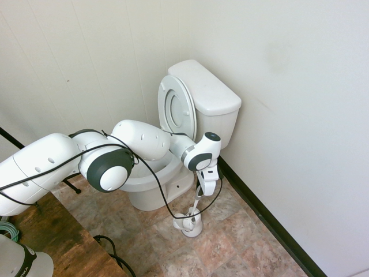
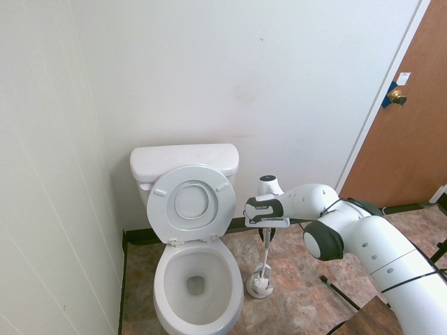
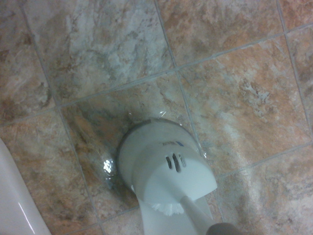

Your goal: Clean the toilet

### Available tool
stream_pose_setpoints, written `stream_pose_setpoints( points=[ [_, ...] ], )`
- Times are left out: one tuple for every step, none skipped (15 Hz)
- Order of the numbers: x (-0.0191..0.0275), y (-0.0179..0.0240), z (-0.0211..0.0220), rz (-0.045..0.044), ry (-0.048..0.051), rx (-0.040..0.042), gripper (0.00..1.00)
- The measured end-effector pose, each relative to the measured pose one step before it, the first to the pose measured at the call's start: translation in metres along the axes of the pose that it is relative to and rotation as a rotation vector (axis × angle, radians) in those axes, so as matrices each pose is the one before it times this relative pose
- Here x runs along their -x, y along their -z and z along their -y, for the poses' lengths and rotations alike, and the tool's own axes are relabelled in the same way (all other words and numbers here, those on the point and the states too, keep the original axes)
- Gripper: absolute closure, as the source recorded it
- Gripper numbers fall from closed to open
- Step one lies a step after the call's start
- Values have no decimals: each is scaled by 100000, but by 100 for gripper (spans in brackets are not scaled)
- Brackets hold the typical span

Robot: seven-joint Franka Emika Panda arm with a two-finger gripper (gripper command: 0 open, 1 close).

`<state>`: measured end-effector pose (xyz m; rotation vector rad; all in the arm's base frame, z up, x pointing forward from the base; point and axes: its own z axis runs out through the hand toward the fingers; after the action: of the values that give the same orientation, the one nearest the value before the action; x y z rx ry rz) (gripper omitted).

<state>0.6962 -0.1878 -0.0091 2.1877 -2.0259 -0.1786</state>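
In the first exterior view, the gripper (image 1: 200, 195) points down over the toilet brush (image 1: 195, 209) beside the toilet (image 1: 203, 107), its jaws narrowed about the thin handle; contact cannot be confirmed. The second exterior view shows the heavy, rigid, slick ceramic fixture against the wall, seat raised, best reached by brush. The wrist view shows the brush holder (image 3: 164, 164) on tile.

Floor (image 1: 242, 242) tiled in mottled brown, tan and grey stone pattern, thin pale grout lines seen in wrist view. Toilet (image 2: 199, 279) stood directly on floor against wall. White brush holder (image 1: 189, 224) set on floor just beside toilet base, brush handle (image 2: 266, 255) raised upright from it. Dark baseboard (image 1: 271, 222) run along wall edge.
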Motion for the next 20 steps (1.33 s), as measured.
stream_pose_setpoints(
  points=[
    [-99,14,-17,146,-140,-100,100],
    [77,14,37,273,34,-154,100],
    [142,-4,46,142,259,-56,100],
    [42,4,9,31,341,48,100],
    [-15,1,-7,-16,416,26,100],
    [7,-1,-2,-24,538,23,100],
    [-5,8,-11,-101,591,-9,100],
    [-58,4,-35,-150,658,-236,100],
    [-55,22,-85,-251,570,-577,100],
    [-54,33,-191,-332,446,-781,100],
    [-60,82,-358,-341,132,-808,100],
    [-26,160,-444,-362,-7,-858,100],
    [5,289,-471,-391,6,-867,100],
    [68,465,-462,-428,196,-886,100],
    [204,487,-442,-410,416,-604,100],
    [330,449,-444,-430,399,-660,100],
    [423,433,-475,-428,494,-582,100],
    [449,575,-489,-449,562,-363,100],
    [273,785,-461,-854,315,-222,100],
    [168,887,-539,-639,-18,-227,100]
  ],
)
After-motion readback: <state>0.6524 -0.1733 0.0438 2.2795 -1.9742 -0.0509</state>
